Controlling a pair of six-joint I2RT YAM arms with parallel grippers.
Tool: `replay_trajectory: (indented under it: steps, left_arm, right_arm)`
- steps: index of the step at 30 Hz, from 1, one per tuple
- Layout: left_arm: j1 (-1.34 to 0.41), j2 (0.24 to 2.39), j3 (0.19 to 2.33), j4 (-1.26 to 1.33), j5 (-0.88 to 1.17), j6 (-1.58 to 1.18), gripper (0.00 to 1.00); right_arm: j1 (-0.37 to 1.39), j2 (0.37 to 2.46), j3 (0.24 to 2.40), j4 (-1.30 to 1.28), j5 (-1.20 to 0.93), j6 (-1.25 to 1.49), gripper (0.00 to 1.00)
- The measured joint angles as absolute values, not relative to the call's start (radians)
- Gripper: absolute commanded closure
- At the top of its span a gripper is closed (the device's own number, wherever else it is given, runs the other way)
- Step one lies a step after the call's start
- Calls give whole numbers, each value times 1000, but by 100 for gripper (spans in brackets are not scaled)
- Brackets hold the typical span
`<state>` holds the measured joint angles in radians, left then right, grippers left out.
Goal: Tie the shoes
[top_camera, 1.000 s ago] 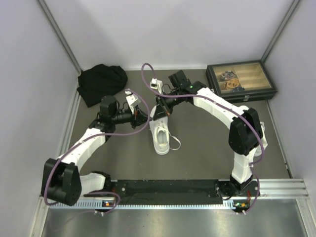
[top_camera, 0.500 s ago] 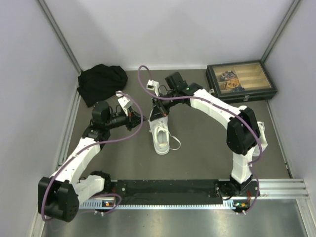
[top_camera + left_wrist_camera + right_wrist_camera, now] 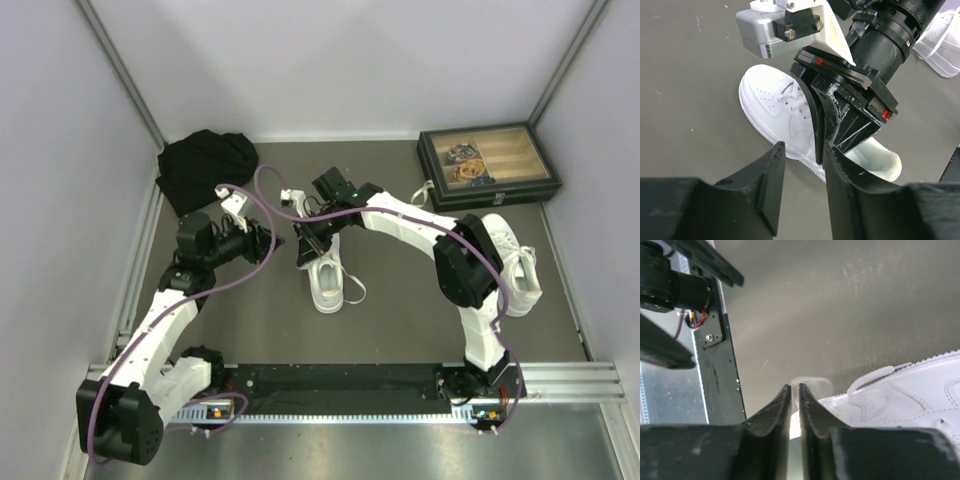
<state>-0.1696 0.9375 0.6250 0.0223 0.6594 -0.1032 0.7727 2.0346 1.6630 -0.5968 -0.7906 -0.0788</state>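
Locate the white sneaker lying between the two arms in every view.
Top external: sneaker mid-frame, the right tool at its far end.
Left wrist: sneaker centre-left, partly behind that tool.
Right wrist: sneaker in the lower right corner.
Shared landmark: the right tool, beside the sneaker in all three.

Dark grey table (image 3: 400,310) carries a white sneaker (image 3: 325,282) mid-surface. Second white sneaker (image 3: 517,268) sits right of it. Black cloth (image 3: 205,165) behind-left, dark box (image 3: 488,165) behind-right.

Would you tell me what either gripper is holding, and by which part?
Left gripper: open, nothing held. Right gripper: fingers a slit apart by the sneaker; a pinched lace cannot be told.
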Motion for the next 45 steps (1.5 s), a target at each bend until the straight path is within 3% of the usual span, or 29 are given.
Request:
replay_trajectory:
  steps: [6, 14, 21, 33, 45]
  left_arm:
    - [-168, 925, 611, -2, 657, -107, 48]
    - [-168, 933, 604, -1, 677, -110, 50]
    - [-167, 993, 600, -3, 801, 6, 50]
    - [-167, 1267, 628, 74, 822, 3, 49]
    - [-172, 1457, 751, 113, 999, 52, 46]
  right_arm:
    - [773, 2035, 1724, -667, -751, -125, 54]
    - [771, 1909, 1765, -739, -726, -195, 55]
    - [694, 1671, 1550, -730, -728, -227, 61]
    - [665, 1748, 1525, -694, -691, -216, 63]
    - [656, 1848, 1525, -672, -666, -186, 64]
